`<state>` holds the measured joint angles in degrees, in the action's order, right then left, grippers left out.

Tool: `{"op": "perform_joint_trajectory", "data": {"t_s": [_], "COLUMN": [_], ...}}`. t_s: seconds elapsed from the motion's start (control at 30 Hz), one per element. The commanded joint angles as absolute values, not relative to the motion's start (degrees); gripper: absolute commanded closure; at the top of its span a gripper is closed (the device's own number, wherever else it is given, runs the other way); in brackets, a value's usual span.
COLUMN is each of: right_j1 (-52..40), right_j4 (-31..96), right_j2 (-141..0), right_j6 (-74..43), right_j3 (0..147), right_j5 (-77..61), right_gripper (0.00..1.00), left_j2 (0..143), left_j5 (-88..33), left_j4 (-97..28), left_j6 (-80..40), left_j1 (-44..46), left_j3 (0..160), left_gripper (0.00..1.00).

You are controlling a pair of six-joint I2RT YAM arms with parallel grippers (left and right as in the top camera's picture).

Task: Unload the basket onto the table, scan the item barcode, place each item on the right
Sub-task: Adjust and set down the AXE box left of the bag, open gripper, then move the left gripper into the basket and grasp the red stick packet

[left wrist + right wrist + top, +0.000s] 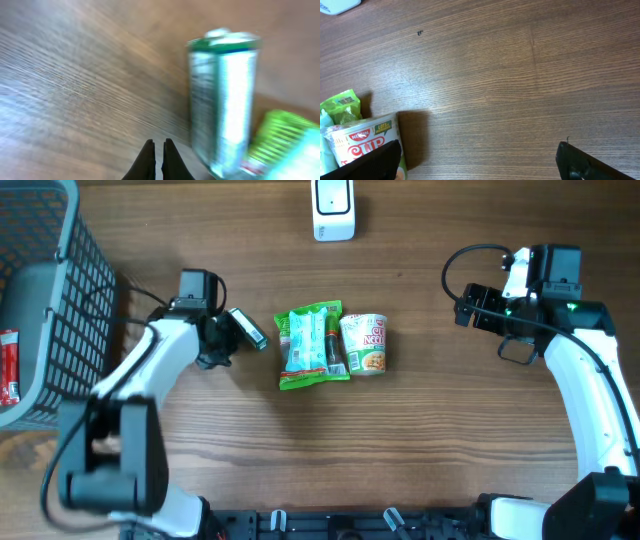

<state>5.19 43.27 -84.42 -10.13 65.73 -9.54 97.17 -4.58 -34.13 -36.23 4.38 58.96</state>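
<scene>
I looked first at the overhead camera. The left gripper (250,330) had its two fingers pressed together, with nothing between them. The left wrist camera showed the same: the two dark tips met over bare wood. This gripper stood just beside the green packets (312,346), on their left side, and as far as I could tell it did not touch them. The left wrist picture was blurred, so I could not read any print on the pack in front of it.

The right gripper (478,308) was well apart from the items, over the right part of the wooden table (450,460). Its jaws were spread wide and held nothing. In its own wrist view the two fingers sat at the lower corners, with only wood between them.

The items were in the middle of the table. The green packets lay flat, and a Cup Noodles cup (365,343) seemed to lie on its side, touching their right edge. I could not make out a barcode on any of them. The white scanner (333,210) was at the far edge of the table, well apart from the items. A grey wire basket (60,300) stood at the left edge, beside the left arm.
</scene>
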Motion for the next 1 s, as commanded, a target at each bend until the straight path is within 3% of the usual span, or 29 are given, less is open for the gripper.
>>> {"op": "perform_joint_trajectory", "data": {"t_s": [0.0,0.07,0.13,0.2,0.27,0.47,0.6,0.8,0.97], "right_j1": [5.32,5.32,5.32,5.32,5.32,5.32,5.32,5.32,5.32], "right_j4": [43.11,43.11,43.11,43.11,43.11,43.11,43.11,43.11,43.11], "right_j2": [-84.53,-84.53,-84.53,-84.53,-84.53,-84.53,-84.53,-84.53,-84.53], "right_j6": [-9.13,-9.13,-9.13,-9.13,-9.13,-9.1,-9.13,-9.13,-9.13], "right_j3": [66.26,66.26,66.28,66.28,66.28,66.28,66.28,66.26,66.28], "right_j5": [-8.78,-8.78,-8.78,-8.78,-8.78,-8.78,-8.78,-8.78,-8.78], "right_gripper": [0.0,0.0,0.0,0.0,0.0,0.0,0.0,0.0,0.0], "left_j2": [85.86,83.53,82.63,82.65,82.63,83.4,87.33,97.3,105.3], "left_j5": [-4.25,-1.26,3.11,9.61,13.65,18.28,17.74,15.44,13.26], "left_j4": [-37.78,-42.19,-48.51,-54.37,-56.12,-56.25,-57.12,-57.71,-57.93], "left_j6": [-32.42,-30.74,-28.36,-25.56,-24.12,-22.17,-16.71,-4.34,3.86], "left_j1": [4.14,3.55,1.83,-1.89,-6.11,-21.21,-30.87,-38.04,-39.79], "left_j3": [67.68,74.08,83.79,94.43,99.88,102.21,102.21,102.21,102.21], "left_gripper": [0.92,0.85,0.58,0.44,0.23,0.11,0.1,0.11,0.06]}}
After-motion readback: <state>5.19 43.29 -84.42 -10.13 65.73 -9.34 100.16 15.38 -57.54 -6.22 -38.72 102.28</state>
